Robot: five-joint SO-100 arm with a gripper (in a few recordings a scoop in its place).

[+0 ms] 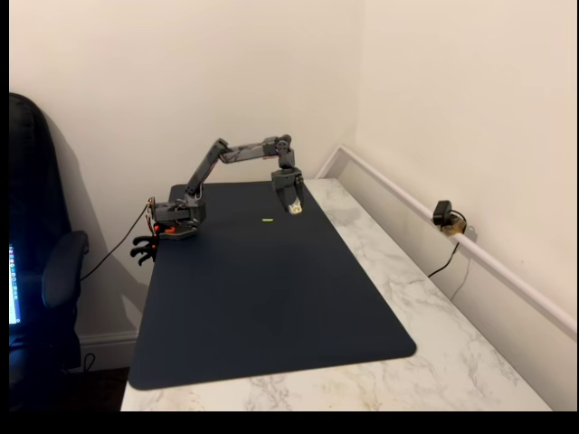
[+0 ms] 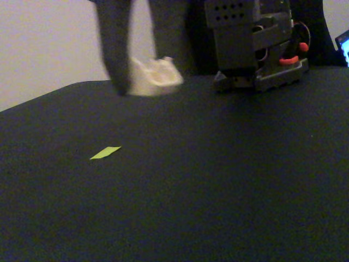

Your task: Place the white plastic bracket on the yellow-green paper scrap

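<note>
A grey two-finger gripper (image 1: 293, 204) on a jointed grey robot arm (image 1: 237, 154) reaches down over the far edge of a dark navy rectangular desk mat (image 1: 271, 307), its fingers closed on a small white-cream angular plastic bracket (image 2: 154, 76) held just above the mat. A thin, flat yellow-green paper scrap (image 2: 105, 153) lies on the mat near the gripper, apart from the bracket. The mat covers a white marble-patterned table (image 1: 425, 298).
</note>
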